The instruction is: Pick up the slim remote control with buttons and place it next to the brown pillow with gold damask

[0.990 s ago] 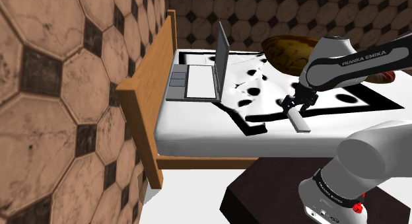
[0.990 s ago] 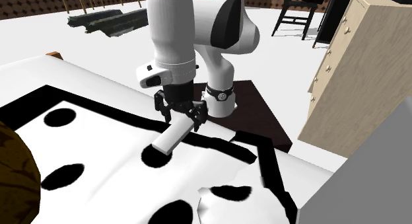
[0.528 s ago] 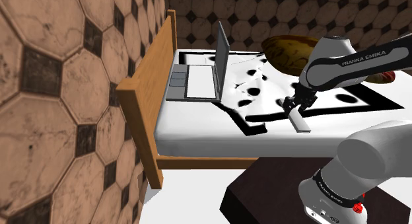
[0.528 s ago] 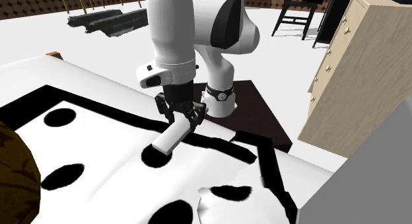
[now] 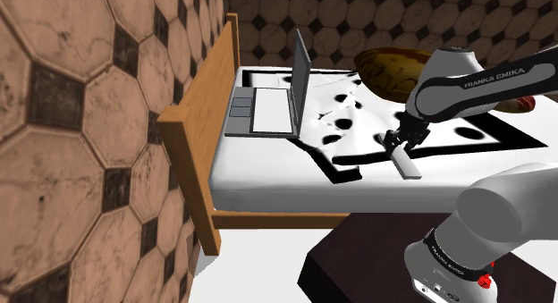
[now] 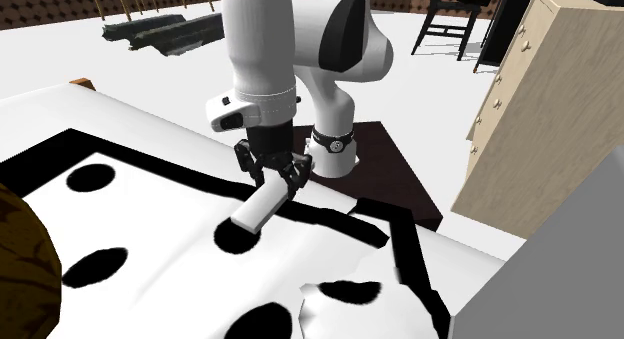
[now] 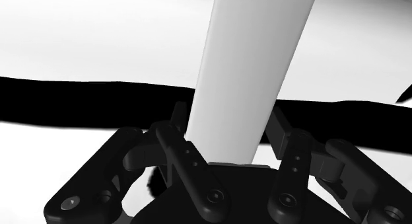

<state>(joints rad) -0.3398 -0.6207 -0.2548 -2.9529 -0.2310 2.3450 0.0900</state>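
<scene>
The remote control (image 5: 408, 164) is drawn as a slim plain pale-grey bar with no buttons showing. It lies on the white bed cover with black blotches (image 5: 331, 122), near the bed's edge closest to the stand. My black gripper (image 5: 396, 147) comes down on the remote's end and is shut on it. In the second exterior view the gripper (image 6: 275, 179) clasps the remote (image 6: 256, 211) at its upper end. Seen from the wrist, both fingers (image 7: 173, 125) press the sides of the remote (image 7: 251, 64). The brown pillow (image 5: 393, 67) lies farther back on the bed, also seen as the pillow (image 6: 15, 262).
An open laptop (image 5: 268, 106) stands on the bed by the wooden bed frame (image 5: 192, 145). A tiled wall (image 5: 80, 122) fills the shoulder view's left. The dark stand (image 5: 358, 265) is below the bed. A pale dresser (image 6: 530, 117) and a dark chair (image 6: 450, 22) stand beyond the arm.
The fingers, wide apart around the remote a second ago, have closed on its sides. Arm and remote have hardly shifted.
</scene>
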